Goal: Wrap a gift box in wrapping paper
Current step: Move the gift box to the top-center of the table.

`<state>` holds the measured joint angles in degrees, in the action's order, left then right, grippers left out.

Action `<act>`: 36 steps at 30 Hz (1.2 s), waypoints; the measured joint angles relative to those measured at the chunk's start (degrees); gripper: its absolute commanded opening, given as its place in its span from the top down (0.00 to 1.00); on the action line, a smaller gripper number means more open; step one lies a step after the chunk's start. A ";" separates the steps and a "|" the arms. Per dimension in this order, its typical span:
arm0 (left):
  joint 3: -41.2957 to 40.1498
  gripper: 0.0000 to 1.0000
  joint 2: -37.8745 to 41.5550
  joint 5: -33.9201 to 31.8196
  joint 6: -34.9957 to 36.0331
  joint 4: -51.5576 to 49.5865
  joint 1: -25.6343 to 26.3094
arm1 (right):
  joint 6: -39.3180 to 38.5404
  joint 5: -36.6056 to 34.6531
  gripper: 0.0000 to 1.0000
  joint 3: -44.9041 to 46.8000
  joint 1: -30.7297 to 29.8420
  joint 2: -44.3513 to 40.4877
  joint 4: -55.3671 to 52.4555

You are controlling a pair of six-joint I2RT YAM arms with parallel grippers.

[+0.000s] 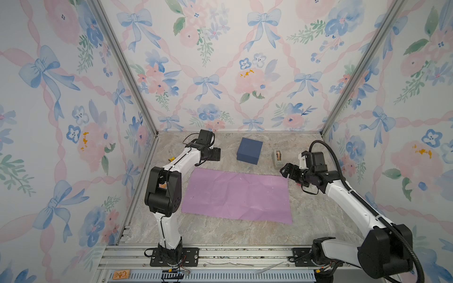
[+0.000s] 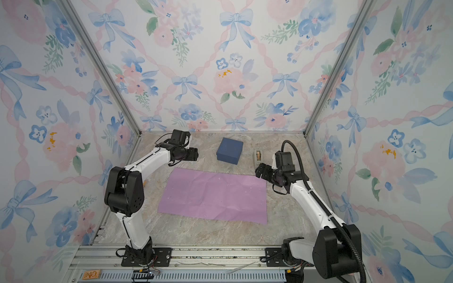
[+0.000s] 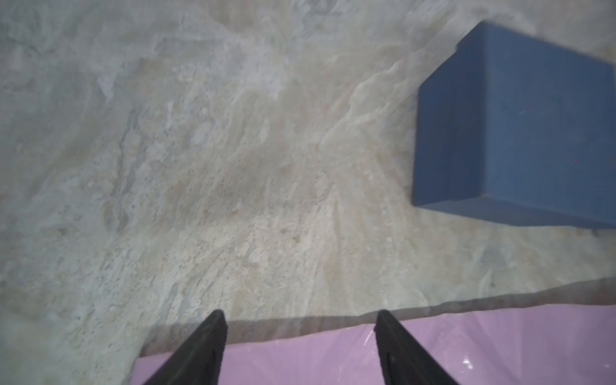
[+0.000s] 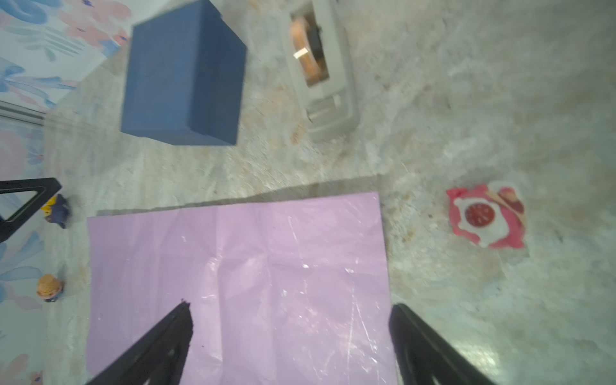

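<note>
Two grippers: both of yours are open and empty, each near a far corner of the paper (image 1: 237,194).
Left gripper (image 3: 300,330): your jaws stand moderately apart, gripping nothing. From this wrist you see the paper's far edge and bare table (image 3: 200,166) past them.
Right gripper (image 4: 291,310): your jaws are spread wide and are empty. From this wrist, one finger shows against the paper and the other against the table beside its right edge.
Box (image 1: 249,153): navy with its lid on. It sits on the table beyond the paper's far edge, apart from the paper and from both grippers.
Paper: lilac side up, flat and creased. You see it in mid-table in both top views, between your two arms.
Dispenser (image 1: 277,158): grey-beige, just right of the box and not touching it. Your right gripper is near it.
Sticker (image 4: 485,216): red and white, on the table right of the paper's far right corner.
</note>
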<state>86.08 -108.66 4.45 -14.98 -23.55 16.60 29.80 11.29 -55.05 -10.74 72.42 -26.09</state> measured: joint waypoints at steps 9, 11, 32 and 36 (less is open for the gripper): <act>15.67 0.32 -10.40 14.95 -4.31 6.16 1.46 | 3.08 8.68 0.10 -12.96 -4.04 20.52 8.81; 18.75 0.32 -14.71 17.51 -5.33 6.32 1.68 | 3.82 10.14 0.10 -16.70 -4.11 26.64 10.05; 23.67 0.37 -27.30 28.00 -9.75 7.56 6.54 | 4.52 16.57 0.11 -32.61 -3.45 46.69 12.87; 16.76 0.34 -22.47 28.15 -9.88 9.31 7.23 | 2.69 16.22 0.11 -32.70 -2.51 46.53 10.69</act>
<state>102.85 -131.13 32.60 -24.86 -14.24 23.83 32.49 27.51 -87.74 -13.26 118.96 -15.40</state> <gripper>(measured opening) 0.645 0.893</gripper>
